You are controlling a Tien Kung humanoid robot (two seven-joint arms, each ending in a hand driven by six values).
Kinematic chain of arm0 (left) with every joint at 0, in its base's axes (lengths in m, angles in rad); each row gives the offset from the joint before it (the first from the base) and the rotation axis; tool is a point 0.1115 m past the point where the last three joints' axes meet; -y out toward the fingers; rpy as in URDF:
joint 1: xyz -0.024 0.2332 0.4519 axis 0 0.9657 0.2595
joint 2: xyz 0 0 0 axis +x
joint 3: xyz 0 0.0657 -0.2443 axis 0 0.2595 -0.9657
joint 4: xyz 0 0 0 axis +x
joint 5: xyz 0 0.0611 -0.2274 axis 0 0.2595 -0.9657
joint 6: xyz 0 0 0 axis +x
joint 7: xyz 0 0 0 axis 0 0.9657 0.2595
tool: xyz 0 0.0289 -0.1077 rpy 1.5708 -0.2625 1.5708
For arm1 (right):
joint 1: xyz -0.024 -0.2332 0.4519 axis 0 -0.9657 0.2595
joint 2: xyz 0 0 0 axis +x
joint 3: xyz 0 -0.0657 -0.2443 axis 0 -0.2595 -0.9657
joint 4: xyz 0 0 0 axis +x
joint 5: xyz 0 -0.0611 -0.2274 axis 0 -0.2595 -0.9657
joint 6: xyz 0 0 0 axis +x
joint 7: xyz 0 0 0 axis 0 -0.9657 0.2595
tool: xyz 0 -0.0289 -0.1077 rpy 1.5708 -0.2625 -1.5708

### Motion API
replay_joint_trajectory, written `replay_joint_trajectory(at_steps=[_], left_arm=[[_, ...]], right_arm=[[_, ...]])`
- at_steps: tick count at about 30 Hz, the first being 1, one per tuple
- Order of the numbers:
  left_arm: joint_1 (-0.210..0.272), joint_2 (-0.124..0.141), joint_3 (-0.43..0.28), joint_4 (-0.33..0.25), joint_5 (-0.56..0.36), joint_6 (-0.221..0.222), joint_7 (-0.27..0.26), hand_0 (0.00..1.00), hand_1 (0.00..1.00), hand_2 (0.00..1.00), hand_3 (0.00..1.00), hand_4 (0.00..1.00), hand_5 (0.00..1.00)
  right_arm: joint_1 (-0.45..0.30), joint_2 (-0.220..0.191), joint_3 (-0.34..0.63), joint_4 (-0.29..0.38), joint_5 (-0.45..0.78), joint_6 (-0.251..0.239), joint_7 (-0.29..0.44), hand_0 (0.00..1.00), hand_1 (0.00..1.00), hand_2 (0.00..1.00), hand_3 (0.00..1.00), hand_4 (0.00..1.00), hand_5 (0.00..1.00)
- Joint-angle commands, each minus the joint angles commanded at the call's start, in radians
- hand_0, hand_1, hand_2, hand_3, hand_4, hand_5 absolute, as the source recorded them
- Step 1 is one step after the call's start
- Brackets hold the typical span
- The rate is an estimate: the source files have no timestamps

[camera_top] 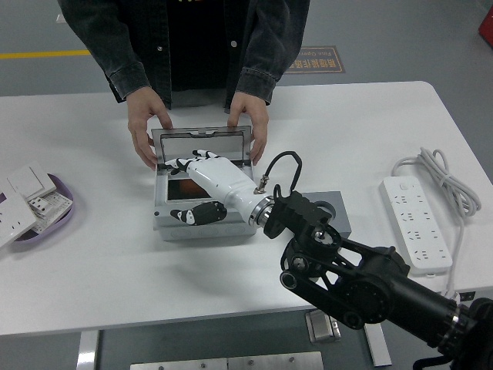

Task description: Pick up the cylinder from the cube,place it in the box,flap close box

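- A purple tray [68,220] sits at the table's left edge; white switch plates [29,196] lie in and beside it.
- A person stands at the far side; one hand [146,127] rests at the left end of the box's raised lid [202,141], the other hand [249,121] at its right end — both touching the lid.
- The grey box [202,225] stands open at mid-table on the white table [115,270]; the reddish-brown cylinder lies inside, partly hidden by the right hand.
- The right hand [202,185] — white with black fingers [179,164] — reaches over the box; its fingers are spread toward the lid and the thumb lies along the box's front rim; it holds nothing.
- Behind the wrist, a grey block [335,212] lies just right of the box.
- A white power strip [416,223] with a coiled cord lies well apart, at the right.
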Motion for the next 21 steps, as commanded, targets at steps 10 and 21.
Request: replay_joint_trajectory(at_steps=[10,21], left_arm=[[0.000,0.000,-0.007,0.000,0.010,-0.001,0.002,0.604,0.585,0.556,0.590,0.659,0.207],[-0.006,0.003,-0.011,-0.001,0.021,-0.004,0.004,0.602,0.584,0.556,0.590,0.658,0.206]], right_arm=[[0.111,-0.084,0.070,0.029,0.221,-0.107,0.014,0.798,0.726,0.713,0.797,0.835,0.256],[0.243,-0.075,-0.002,-0.211,0.317,-0.081,0.080,0.241,0.486,0.627,0.772,0.805,0.288]])
